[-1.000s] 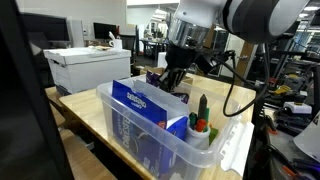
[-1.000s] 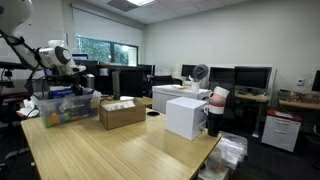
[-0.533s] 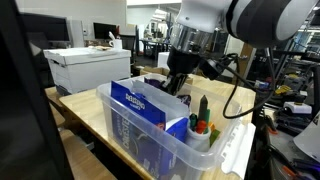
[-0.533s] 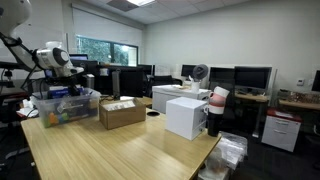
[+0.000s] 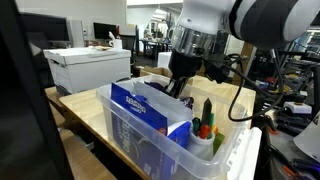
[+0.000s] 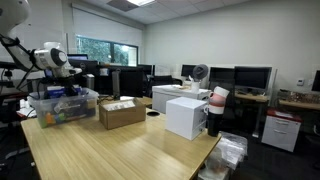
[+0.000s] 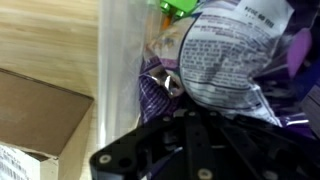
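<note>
We're down inside the clear bin (image 5: 128, 140) on the bench (image 5: 82, 108), tool (image 5: 178, 86) closed together right at the purple snack bag (image 7: 228, 60); a grab looks in hand, though we can't tell if it's pinched, and any lift calls for a straight rise clear of the wall

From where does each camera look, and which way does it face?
In an exterior view, the camera sits close to the clear bin and faces its side and the blue box inside; the arm and claw reach down into it.
In an exterior view, the camera sits far along the wooden table and faces the arm at its far end.
Wrist view: looks down into the bin at a purple packet; the claw's black body fills the bottom.
Both exterior views share the bin and arm.
</note>
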`<state>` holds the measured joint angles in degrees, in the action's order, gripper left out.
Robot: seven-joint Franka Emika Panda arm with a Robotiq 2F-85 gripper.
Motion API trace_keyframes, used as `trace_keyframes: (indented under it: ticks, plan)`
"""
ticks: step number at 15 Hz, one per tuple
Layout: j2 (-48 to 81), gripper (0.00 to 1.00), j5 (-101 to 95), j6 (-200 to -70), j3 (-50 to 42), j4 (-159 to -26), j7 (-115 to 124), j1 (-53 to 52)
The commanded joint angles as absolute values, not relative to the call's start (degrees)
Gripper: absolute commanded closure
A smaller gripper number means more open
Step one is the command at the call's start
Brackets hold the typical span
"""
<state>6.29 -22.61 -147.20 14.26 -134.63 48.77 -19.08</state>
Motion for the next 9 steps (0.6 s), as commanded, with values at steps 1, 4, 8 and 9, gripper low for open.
trace_keyframes:
  ticks: [1, 4, 8, 9]
  plan:
    - [7.73, 0.98, -22.09, -146.83, 14.94, -137.63, 47.82, -20.29]
    - [6.87, 0.98, -23.24, -145.69, 14.78, -137.09, 47.67, -20.44]
    - [5.06, 0.97, -21.75, -142.27, 15.05, -135.4, 43.54, -20.07]
    - [4.47, 0.97, -20.81, -141.35, 15.18, -134.8, 41.54, -19.82]
